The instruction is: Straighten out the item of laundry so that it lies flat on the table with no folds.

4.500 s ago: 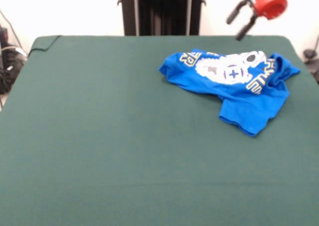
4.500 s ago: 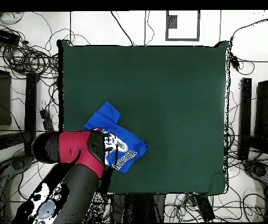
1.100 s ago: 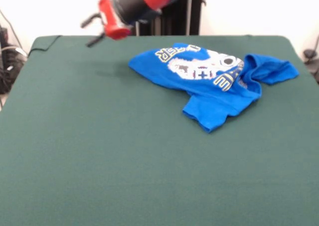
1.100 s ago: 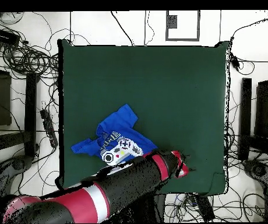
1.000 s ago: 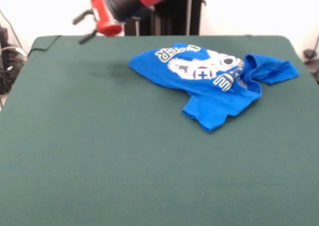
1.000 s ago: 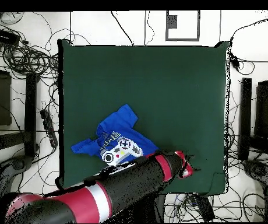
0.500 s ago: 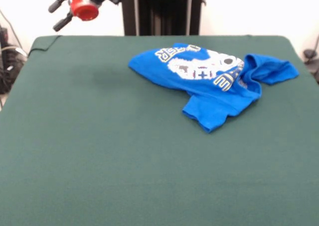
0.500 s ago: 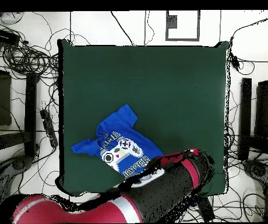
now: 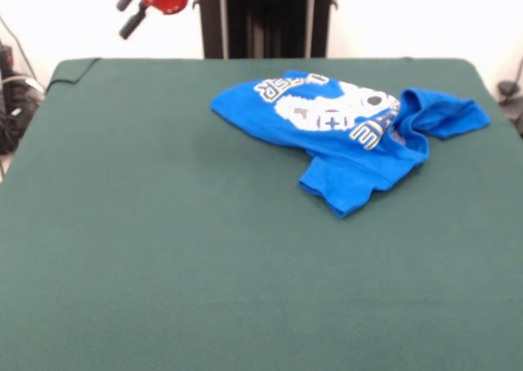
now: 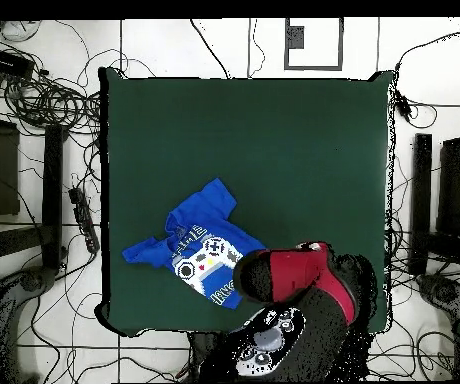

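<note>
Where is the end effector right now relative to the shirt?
In the front view the end effector is raised at the top left, above the table's far edge, well clear of the blue T-shirt lying right of centre.

Only obstacle on the table (image 9: 163,265): a crumpled blue shirt (image 9: 347,134), lying in the far right part in the front view, well clear of the near edge and just short of the right edge. One sleeve bunched up toward the right edge, another flap pointing toward the near side. Open green cloth across the whole left half and the entire near half, free for passage. Narrow bare strip between shirt and far edge. Gripper (image 9: 135,10) raised above the far left edge, off the cloth, well apart from the shirt. In the overhead view, arm (image 10: 294,300) covering the table edge beside the shirt.
</note>
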